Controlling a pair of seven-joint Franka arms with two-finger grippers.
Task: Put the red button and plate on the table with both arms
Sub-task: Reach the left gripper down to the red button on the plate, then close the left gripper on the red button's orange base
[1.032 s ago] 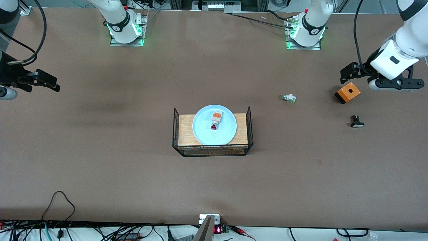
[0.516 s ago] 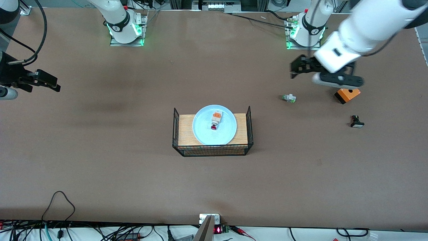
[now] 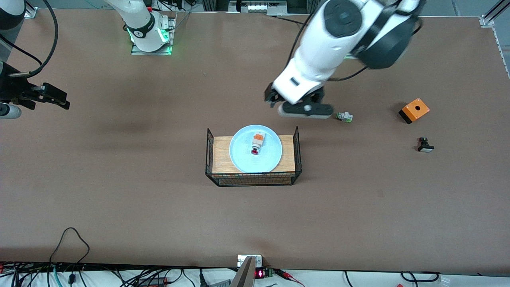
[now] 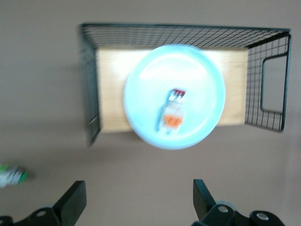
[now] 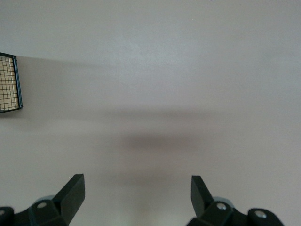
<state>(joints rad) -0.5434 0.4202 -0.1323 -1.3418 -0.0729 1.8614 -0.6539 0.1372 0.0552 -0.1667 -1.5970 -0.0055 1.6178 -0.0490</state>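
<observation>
The pale blue plate [image 3: 243, 157] lies on the small wood-topped wire stand [image 3: 221, 159] in the middle of the brown table [image 3: 119, 191]. The red button [image 3: 256, 145] lies on the plate, red cap toward the front camera. My left gripper [image 3: 271, 98] is open and empty, up over bare tabletop beside the stand. The left wrist view shows its gripper [image 4: 139, 197], the plate [image 4: 146, 94] and the red button [image 4: 173, 113]. My right gripper [image 3: 59, 101] waits open and empty at the right arm's end of the table; its wrist view shows the gripper [image 5: 137, 193] over bare tabletop.
A white button with a green cap [image 3: 344, 116], an orange box [image 3: 414, 110] and a black button with a white cap [image 3: 425, 145] lie toward the left arm's end. The stand has raised wire ends [image 3: 297, 149]. Cables run along the table's front edge.
My left arm has swung from its end of the table toward the middle and now hangs over the table beside the stand. The right arm, plate and buttons have not moved.
</observation>
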